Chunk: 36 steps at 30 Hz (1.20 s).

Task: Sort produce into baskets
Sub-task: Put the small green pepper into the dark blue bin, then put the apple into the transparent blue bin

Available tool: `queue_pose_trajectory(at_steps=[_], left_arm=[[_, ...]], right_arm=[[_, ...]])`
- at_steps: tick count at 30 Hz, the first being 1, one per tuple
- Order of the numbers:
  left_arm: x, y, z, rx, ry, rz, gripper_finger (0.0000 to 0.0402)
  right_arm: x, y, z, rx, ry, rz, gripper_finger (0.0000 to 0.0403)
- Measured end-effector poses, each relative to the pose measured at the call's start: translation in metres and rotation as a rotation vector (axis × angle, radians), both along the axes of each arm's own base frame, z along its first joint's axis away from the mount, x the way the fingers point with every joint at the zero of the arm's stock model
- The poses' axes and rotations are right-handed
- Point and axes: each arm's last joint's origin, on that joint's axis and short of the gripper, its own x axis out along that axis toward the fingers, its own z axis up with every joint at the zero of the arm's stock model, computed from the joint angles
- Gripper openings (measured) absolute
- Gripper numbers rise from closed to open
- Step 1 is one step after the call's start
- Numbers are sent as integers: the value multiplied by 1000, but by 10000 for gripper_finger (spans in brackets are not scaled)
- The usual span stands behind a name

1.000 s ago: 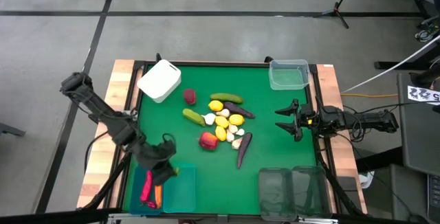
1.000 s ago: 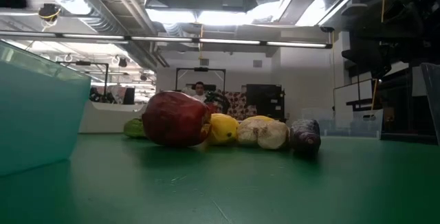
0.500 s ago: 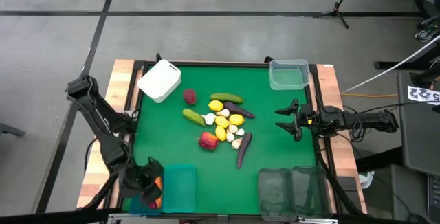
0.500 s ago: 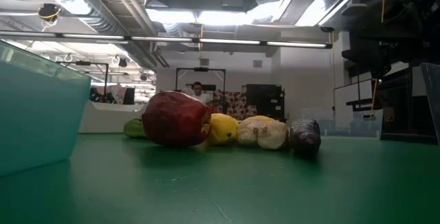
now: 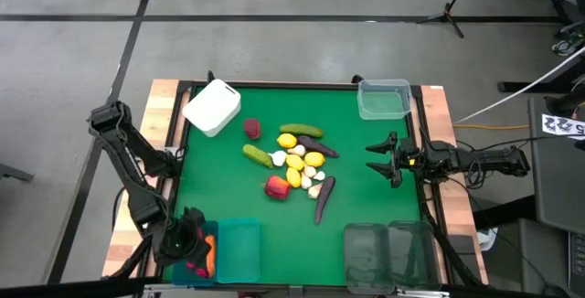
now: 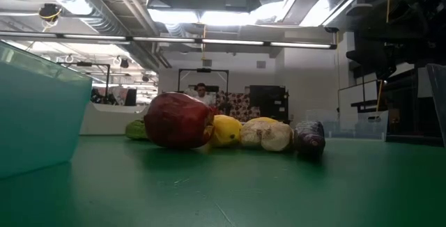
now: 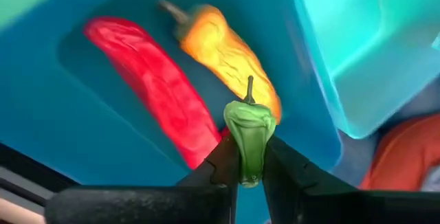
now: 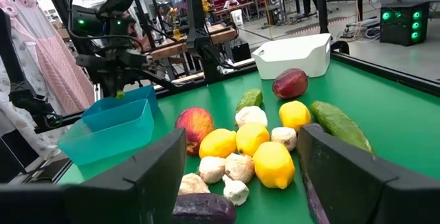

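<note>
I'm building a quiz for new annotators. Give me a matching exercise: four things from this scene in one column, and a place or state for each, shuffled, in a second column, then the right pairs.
Things:
1. green pepper
2. red pepper
3. white box
4. right gripper

Places or states:
A. open, near the table's right edge
B. lying inside a teal bin beside an orange pepper
C. pinched in the left gripper, above the teal bin
D. at the table's far left corner

Pairs: 1-C, 2-B, 3-D, 4-A
</note>
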Motion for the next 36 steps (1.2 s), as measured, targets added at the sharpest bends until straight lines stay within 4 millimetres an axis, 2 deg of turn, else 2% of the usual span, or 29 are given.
queue_pose_trajectory(at_steps=[3,9,14,26,29,32,36], left_arm=[[-1,2,-1,19,8,-5,43],[-6,11,-5,126,64,-6,65],[-7,12,-5,141,65,-20,84],[-1,8,-3,118,-13,-114,183],[8,6,3,96,-134,-139,200],[21,6,14,100,-326,-155,204],[39,14,35,227,-627,-163,205]], right_arm=[[0,0,0,0,0,0,280],[0,0,0,-16,1,1,280],[0,0,0,-17,2,1,280],[0,0,0,-17,1,1,280],[0,0,0,-17,1,2,280],[0,0,0,-17,1,2,280],[0,0,0,-16,1,2,280]])
